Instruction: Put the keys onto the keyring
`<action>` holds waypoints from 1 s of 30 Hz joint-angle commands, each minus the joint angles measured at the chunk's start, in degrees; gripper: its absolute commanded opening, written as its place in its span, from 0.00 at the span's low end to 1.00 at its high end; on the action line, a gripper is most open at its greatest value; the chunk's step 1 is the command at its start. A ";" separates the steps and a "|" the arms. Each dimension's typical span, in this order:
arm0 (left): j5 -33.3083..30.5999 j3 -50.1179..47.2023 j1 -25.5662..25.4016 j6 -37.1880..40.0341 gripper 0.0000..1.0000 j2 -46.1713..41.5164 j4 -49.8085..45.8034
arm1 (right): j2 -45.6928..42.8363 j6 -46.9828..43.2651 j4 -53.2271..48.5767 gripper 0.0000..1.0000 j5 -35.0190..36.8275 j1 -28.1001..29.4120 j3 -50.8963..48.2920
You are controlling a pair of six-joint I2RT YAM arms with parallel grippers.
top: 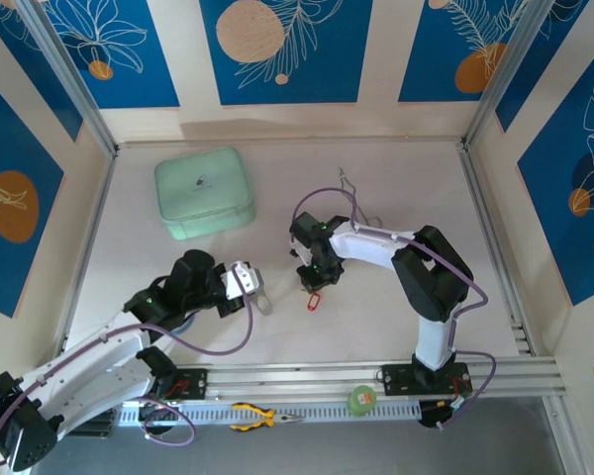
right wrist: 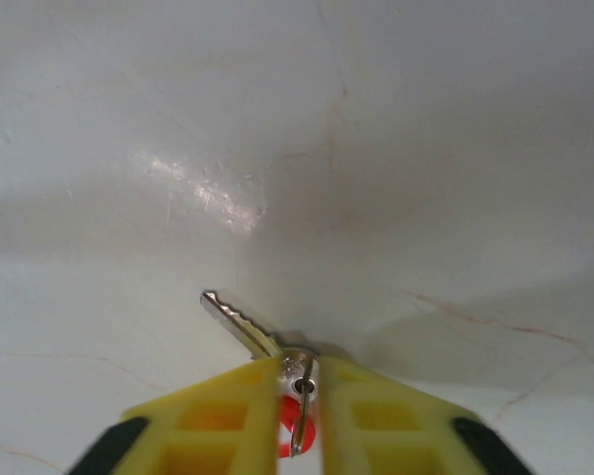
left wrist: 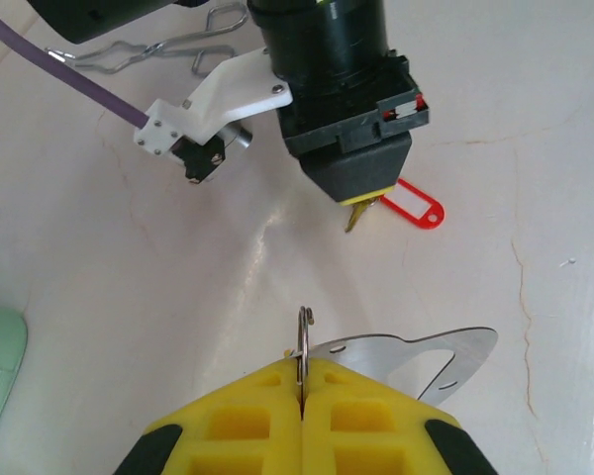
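The left tool (left wrist: 302, 381) is pressing its yellow fingers together on the keyring (left wrist: 431, 356). A thin wire loop is standing edge-on in the seam between the fingers. A flat, grey, shiny plate with small holes and a curved outline is jutting out to the right of the fingertips, well above the table (left wrist: 158, 287). From above, the keyring is showing as a small grey piece at the tip of the left tool (top: 255, 295), near the middle of the table and a little left of the right tool (top: 312, 280).

The right tool is pointing down at the table, with one key (right wrist: 236, 324) at its tip. The key is small and silvery, with a toothed blade sticking out ahead and to the left of the fingertips. Its head and a small split ring are sitting in the narrow gap between the yellow fingers. A red tag (left wrist: 416, 210) with a white window is hanging off that ring and lying flat on the table beside the tool. The fingers are standing slightly apart, and I cannot tell whether they are pinching the key.

A mint-green case (top: 205, 193) is lying at the far left of the table, and thin silver tongs (top: 351, 193) are lying beyond the right arm.
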 commanded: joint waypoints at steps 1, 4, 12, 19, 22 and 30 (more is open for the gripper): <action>3.23 -0.59 0.37 0.89 0.00 -0.12 3.37 | -2.60 -0.14 -1.18 0.24 -3.89 -1.10 -0.04; 3.15 -0.91 0.39 0.90 0.00 -0.21 3.67 | -2.72 -1.30 -2.59 0.27 -4.66 -1.46 0.19; 2.93 -1.08 0.37 1.30 0.00 -0.25 3.89 | -1.21 -2.36 -4.67 0.26 -3.04 -1.56 1.22; 2.78 -1.08 0.39 1.59 0.00 -0.38 3.50 | 0.08 -2.77 -5.12 0.24 -3.12 -1.52 2.21; 2.76 -0.91 0.38 1.67 0.00 -0.56 3.38 | 0.65 -2.80 -5.11 0.23 -3.12 -1.53 2.70; 2.76 -0.99 0.37 1.84 0.00 -0.65 3.34 | 2.02 -2.99 -5.55 0.20 -3.54 -1.53 3.67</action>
